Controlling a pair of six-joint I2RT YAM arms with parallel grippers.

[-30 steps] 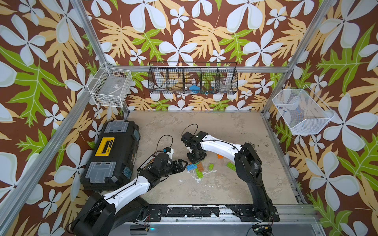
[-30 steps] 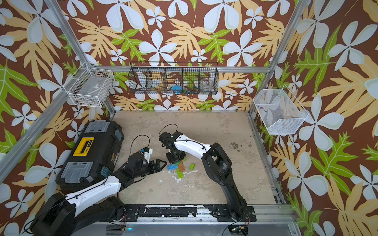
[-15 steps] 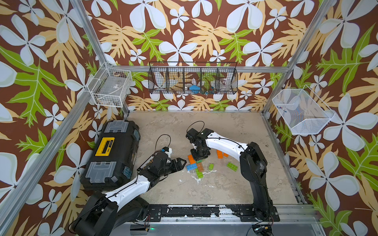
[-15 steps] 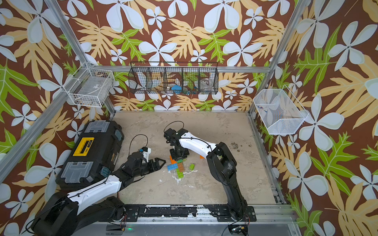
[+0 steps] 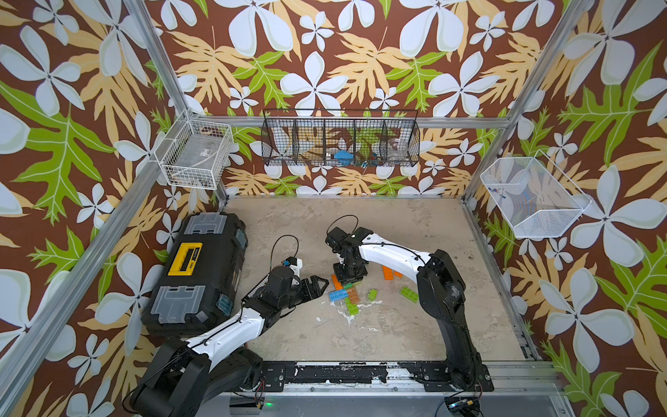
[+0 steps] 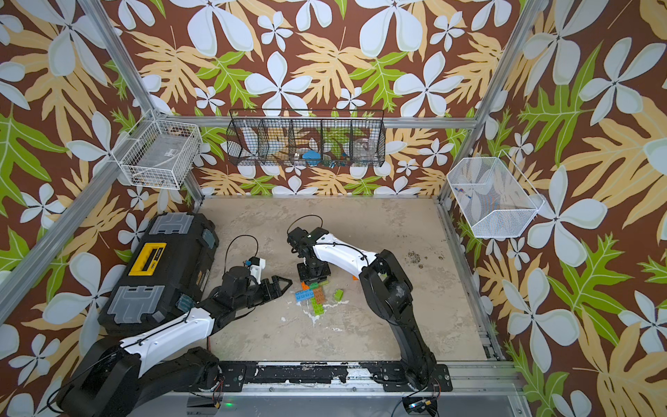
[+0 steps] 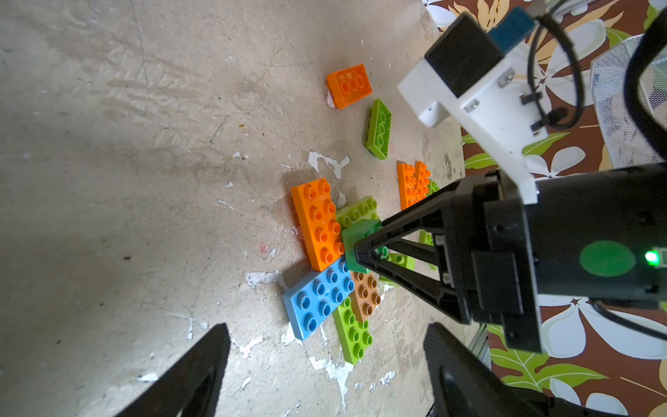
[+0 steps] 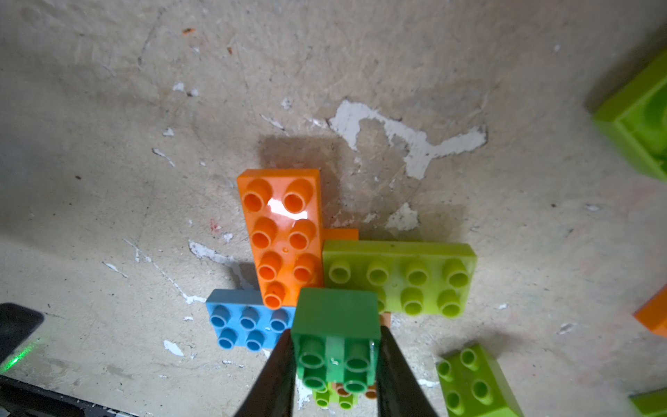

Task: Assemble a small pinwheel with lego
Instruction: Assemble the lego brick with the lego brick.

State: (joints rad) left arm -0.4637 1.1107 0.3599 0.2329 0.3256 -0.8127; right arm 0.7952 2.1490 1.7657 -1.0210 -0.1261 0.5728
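Observation:
The lego lies mid-table as a flat pinwheel shape: an orange plate (image 8: 281,231), a lime plate (image 8: 397,276), a blue plate (image 8: 245,321), a brown plate (image 7: 366,294) and another lime plate (image 7: 353,334). My right gripper (image 8: 335,334) points down over the shape's centre, shut on a dark green square brick (image 8: 335,339), as the left wrist view also shows for that brick (image 7: 355,238). In both top views the right gripper (image 5: 349,278) hides the centre. My left gripper (image 5: 319,287) stands open and empty just left of the blue plate (image 5: 337,296).
Loose bricks lie to the right: a small lime one (image 5: 372,294), a lime one (image 5: 409,293) and orange ones (image 5: 388,271) partly under the right arm. A black toolbox (image 5: 202,274) fills the left side. Wire baskets (image 5: 339,139) hang on the walls.
The right gripper has shifted a little over the brick cluster, and the orange plate beside it now shows. The left arm has barely moved.

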